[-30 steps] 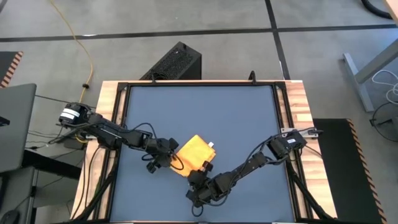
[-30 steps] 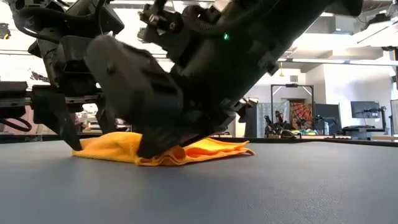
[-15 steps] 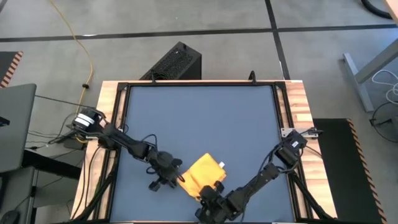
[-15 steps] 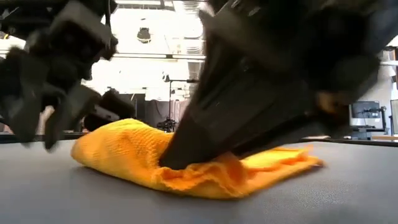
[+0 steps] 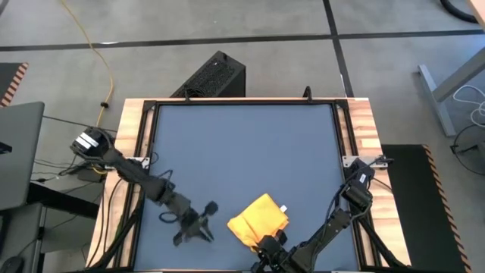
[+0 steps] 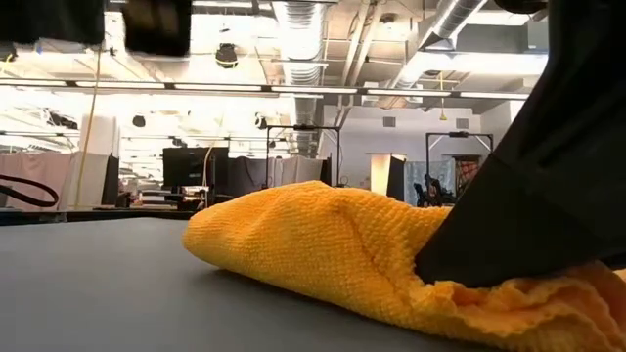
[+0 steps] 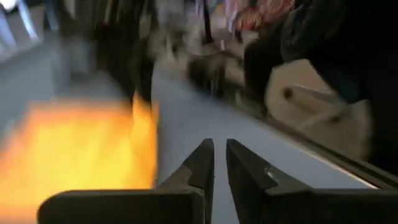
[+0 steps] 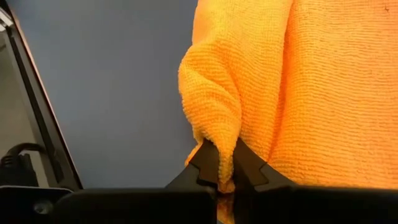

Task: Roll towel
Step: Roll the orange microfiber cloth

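Note:
The yellow-orange towel lies bunched and folded on the dark blue tabletop near its front edge, its white tag at the right corner. My right gripper stands at the towel's near side, shut on it; the low view shows it as a dark mass on the towel. My left gripper is left of the towel, apart from it. Its fingers are shut with nothing between them, and the towel shows blurred to one side. My right gripper pinches a raised fold at the towel's near edge between its two fingers, several layers thick. The fingers come slanting down from the table's near side. The rest of the towel lies on the table beyond them, slack.
The table's black and wooden frame runs round the blue top, and its near rail is close to my right gripper. A black box stands on the floor beyond the far edge. Open tabletop stretches toward the far edge.
Both grippers have gone toward the table's near edge. The towel has slid along the table with my right gripper, toward the near edge and somewhat to the right, bunching up. My left gripper, at the towel's left side a second ago, has come away from it.

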### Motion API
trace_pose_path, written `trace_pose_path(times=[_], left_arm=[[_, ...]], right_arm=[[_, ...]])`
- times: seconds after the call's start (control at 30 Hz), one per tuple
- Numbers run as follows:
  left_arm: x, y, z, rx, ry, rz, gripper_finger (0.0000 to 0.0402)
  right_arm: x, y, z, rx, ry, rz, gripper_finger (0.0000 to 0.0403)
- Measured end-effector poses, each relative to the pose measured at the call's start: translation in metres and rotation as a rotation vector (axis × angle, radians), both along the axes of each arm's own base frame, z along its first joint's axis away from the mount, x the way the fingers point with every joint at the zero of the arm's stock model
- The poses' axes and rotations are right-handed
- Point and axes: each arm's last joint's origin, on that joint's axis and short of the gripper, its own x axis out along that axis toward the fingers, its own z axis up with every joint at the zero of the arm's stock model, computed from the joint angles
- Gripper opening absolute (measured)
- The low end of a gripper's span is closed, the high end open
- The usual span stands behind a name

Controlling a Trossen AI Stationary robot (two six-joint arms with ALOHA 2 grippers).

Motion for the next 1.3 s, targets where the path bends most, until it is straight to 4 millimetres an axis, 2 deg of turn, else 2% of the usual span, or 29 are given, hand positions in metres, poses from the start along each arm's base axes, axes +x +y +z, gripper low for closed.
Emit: trace_pose_path(times=[0.1, 0.2, 0.33, 0.5, 0.6, 0.8, 1.1, 1.3], left_arm=[[0.006, -0.022, 0.0, 0.151, -0.212, 0.013, 0.0054], [0.028, -0.031, -0.001, 0.291, -0.261, 0.11, 0.0085], [0.058, -0.041, -0.011, 0.42, -0.126, 0.104, 0.0134], [0.079, -0.046, -0.031, 0.548, 0.051, 0.07, 0.019], [0.083, -0.044, -0.037, 0.593, 0.061, 0.069, 0.0215], [0.088, -0.04, -0.033, 0.629, 0.013, 0.13, 0.0248], [0.092, -0.034, -0.031, 0.641, -0.008, 0.12, 0.0252], [0.097, -0.018, -0.042, 0.616, 0.099, 0.137, 0.0252]], right_arm=[[0.002, -0.001, 0.0, 0.003, -0.001, -0.003, 0.0031], [0.002, -0.001, 0.001, 0.006, -0.005, -0.002, 0.0031], [0.003, 0.0, 0.001, 0.012, -0.01, -0.002, 0.0031], [0.0, 0.002, 0.001, 0.014, -0.01, 0.005, 0.0032], [0.0, 0.002, 0.001, 0.013, -0.01, 0.005, 0.0032], [0.0, 0.002, 0.001, 0.013, -0.011, 0.007, 0.0032], [-0.002, 0.004, 0.001, 0.013, -0.011, 0.013, 0.0032], [-0.001, 0.004, 0.001, 0.017, -0.014, 0.013, 0.0032]])
